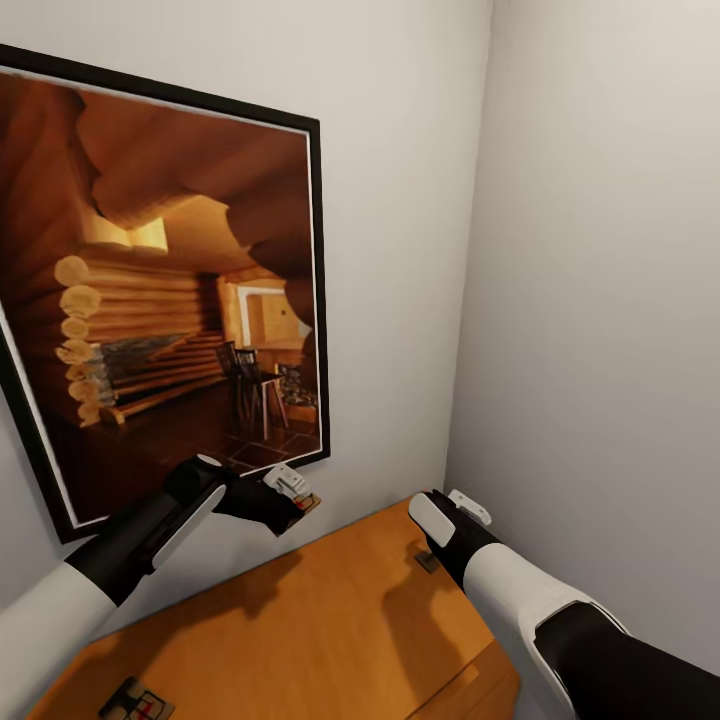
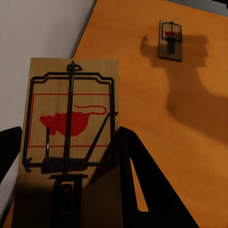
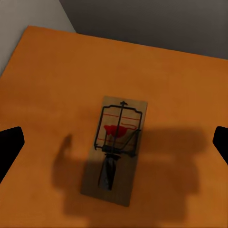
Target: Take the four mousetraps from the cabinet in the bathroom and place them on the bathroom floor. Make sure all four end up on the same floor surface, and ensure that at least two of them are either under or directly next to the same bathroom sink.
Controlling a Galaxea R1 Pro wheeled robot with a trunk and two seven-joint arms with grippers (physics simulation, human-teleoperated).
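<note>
While the left gripper pinches one mousetrap above the cabinet, the right gripper hangs spread over another mousetrap.

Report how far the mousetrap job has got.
Nothing is placed yet. The left gripper holds one mousetrap above the cabinet top. The open right gripper hovers over a second trap. Another trap lies at the near edge. All must go to the floor.
</note>
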